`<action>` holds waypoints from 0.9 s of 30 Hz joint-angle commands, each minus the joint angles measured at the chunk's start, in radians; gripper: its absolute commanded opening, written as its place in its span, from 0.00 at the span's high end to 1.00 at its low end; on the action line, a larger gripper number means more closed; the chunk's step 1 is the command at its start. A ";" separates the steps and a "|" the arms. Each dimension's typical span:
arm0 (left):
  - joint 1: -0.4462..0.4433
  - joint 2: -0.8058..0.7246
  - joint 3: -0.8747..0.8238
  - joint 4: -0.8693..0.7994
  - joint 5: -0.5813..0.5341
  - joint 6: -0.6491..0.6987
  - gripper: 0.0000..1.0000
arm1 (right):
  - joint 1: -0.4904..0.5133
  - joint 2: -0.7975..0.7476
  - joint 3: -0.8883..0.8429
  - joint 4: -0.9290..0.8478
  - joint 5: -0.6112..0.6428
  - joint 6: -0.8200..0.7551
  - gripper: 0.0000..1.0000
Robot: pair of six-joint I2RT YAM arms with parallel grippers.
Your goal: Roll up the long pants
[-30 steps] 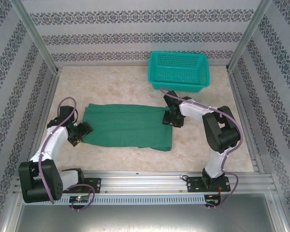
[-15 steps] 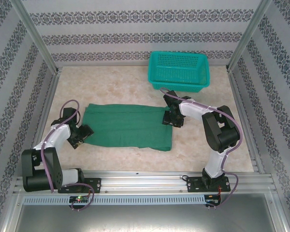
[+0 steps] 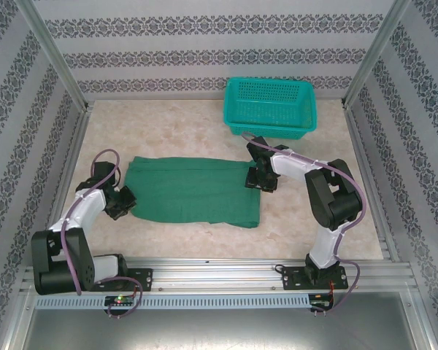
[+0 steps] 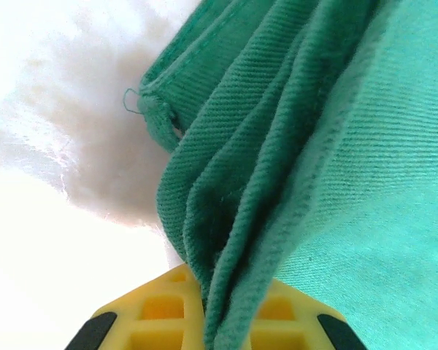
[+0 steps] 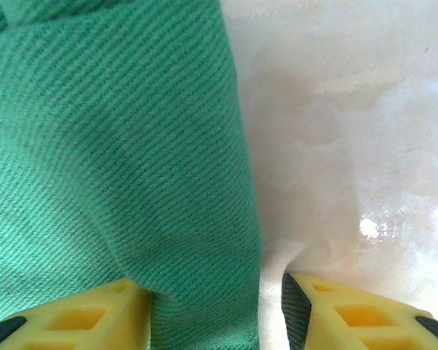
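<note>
long pants point(image 3: 193, 191) lie flat mid-counter point(image 3: 168, 127), running left-right. Left pincer point(image 4: 217, 321) is narrow, clamped on the hem layers at the left end. Right pincer point(image 5: 271, 310) is wide, straddling the right-end edge. Suggest: close right on all layers, pull taut, roll evenly, no skew.

Over the last second my left arm has drawn itself in. Its shoulder block has rolled back, and the forearm now climbs more steeply behind my left end effector point(image 3: 123, 200). The end effector has turned a little and edged toward the near side, along the left hem of the long pants point(image 3: 193, 189). Just ahead of its fingers, the hem's near corner has shifted slightly inward, so the cloth edge there slants more than it did. Behind the end effector, the loop of purple cable point(image 3: 102, 164) now stands taller and narrower.
</note>
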 commanded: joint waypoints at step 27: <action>-0.363 0.513 1.090 -0.212 -0.050 -0.018 1.00 | -0.010 0.087 0.042 0.121 -0.134 0.042 0.50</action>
